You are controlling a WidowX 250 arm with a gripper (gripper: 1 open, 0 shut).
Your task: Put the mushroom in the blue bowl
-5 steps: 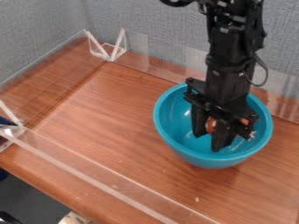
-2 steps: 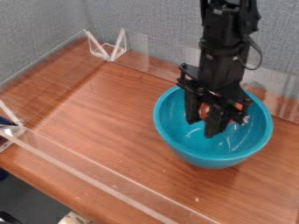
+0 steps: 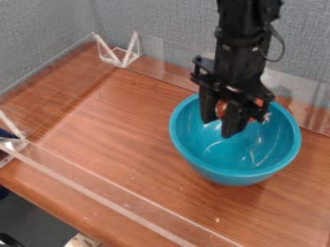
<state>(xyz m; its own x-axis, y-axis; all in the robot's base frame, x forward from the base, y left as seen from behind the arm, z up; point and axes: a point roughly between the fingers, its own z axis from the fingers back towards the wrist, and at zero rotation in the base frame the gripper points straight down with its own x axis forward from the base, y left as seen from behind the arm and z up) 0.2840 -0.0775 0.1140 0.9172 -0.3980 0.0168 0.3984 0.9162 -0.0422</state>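
The blue bowl (image 3: 264, 154) stands on the right side of the wooden table (image 3: 103, 116). My gripper (image 3: 233, 127) points straight down over the bowl's middle, its dark fingertips just below rim height and clear of the bowl's floor. A small reddish-brown piece, the mushroom (image 3: 223, 109), shows between the fingers, and the gripper is shut on it. Most of the mushroom is hidden by the fingers.
A low clear plastic wall runs along the table's edges, held by white brackets at the back left (image 3: 123, 48) and the near left (image 3: 11, 135). A grey textured wall (image 3: 52, 29) stands behind the table.
The gripper has risen inside the bowl and shifted slightly left, carrying the reddish-brown piece up with it. The bowl has stayed in place.
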